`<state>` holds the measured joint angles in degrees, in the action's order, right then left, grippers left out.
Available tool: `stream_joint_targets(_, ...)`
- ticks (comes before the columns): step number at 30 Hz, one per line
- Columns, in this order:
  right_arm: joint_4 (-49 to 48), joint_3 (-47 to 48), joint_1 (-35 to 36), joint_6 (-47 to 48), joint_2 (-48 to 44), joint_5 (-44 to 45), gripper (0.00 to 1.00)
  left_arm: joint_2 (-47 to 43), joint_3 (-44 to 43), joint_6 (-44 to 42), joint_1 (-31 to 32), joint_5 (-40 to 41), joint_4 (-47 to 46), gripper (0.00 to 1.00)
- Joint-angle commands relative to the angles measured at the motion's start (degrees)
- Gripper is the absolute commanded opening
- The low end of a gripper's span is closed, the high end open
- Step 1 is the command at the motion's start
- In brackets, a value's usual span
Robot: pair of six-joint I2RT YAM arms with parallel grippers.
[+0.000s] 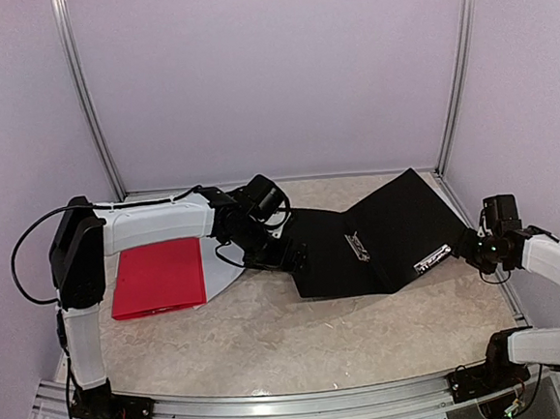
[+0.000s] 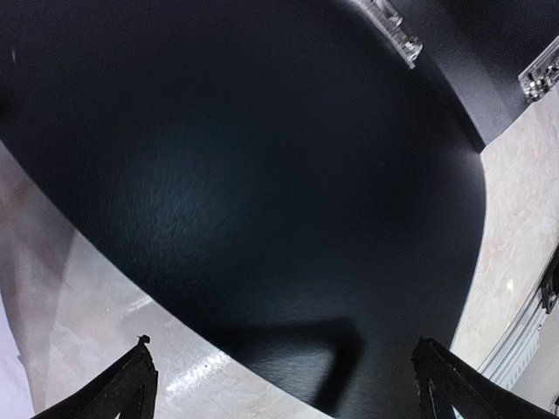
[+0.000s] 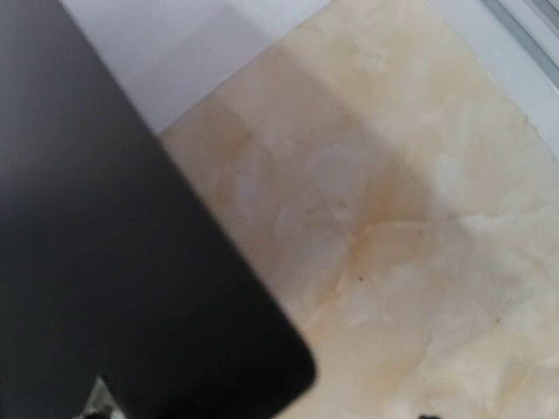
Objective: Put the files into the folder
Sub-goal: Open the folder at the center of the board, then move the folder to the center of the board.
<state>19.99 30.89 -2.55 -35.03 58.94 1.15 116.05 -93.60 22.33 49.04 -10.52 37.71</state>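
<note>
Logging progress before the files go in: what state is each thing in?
Black folder: open, right cover looks raised.
Red folder: closed, flat.
White paper: flat, partly under red folder.
Left gripper: open, over black folder.
Right gripper: at black folder's right edge, grip unclear.

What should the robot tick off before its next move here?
1. The black folder lies open on the table: ok.
2. The left fingers are spread wide above the black folder: ok.
3. A file is held between the left fingers: not ok, nothing is there.
4. A file is in sight: ok, a white sheet shows beside the red folder.
5. The right fingers have a grip on the black folder's right edge: cannot tell.
</note>
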Motion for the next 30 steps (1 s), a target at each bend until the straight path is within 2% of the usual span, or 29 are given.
stream_joint_targets(1, -2.10, -0.29, -0.43, 1.71, 1.62, 0.46, 0.65, -0.41, 4.93, 5.29, -1.39, -5.26, -2.53, 0.99)
stream_joint_targets(10, -4.31, -1.60, -0.44, 2.41, 3.42, 0.16, 0.64, 1.39, 5.34, 11.51, -3.83, -19.04, -11.56, 0.99)
stream_joint_targets(18, -3.36, -2.41, -0.44, 2.76, 0.20, -0.03, 0.62, 6.01, 7.35, 22.10, -8.00, -27.41, -23.26, 0.81)
stream_joint_targets(21, -3.73, -2.97, -0.44, 2.98, 0.70, -0.91, 0.61, 7.16, 6.49, 24.05, -8.30, -28.94, -26.09, 0.66)
stream_joint_targets(24, -3.97, -3.25, -0.44, 3.37, 0.98, -1.00, 0.61, 7.89, 5.56, 25.04, -8.13, -30.71, -28.31, 0.46)
stream_joint_targets(30, -1.49, -0.65, -0.44, 5.62, -0.23, -1.03, 0.62, 9.01, 1.44, 22.25, -7.32, -33.50, -25.41, 0.10)
